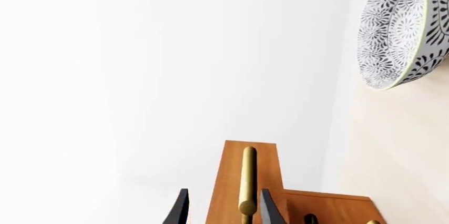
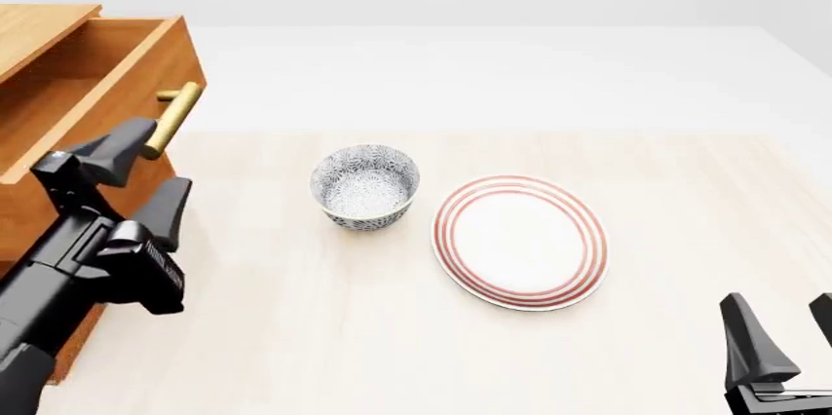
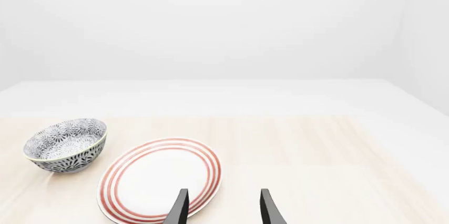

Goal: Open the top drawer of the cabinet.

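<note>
Top drawer [image 2: 78, 94] stood pulled out, its brass handle [image 2: 173, 120] between the spread fingers of my left gripper [image 2: 140, 176], untouched; my right gripper [image 2: 780, 337] idled open.

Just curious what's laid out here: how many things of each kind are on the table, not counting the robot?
Cabinet: 1
Bowl: 1
Plate: 1
Total: 3
</note>
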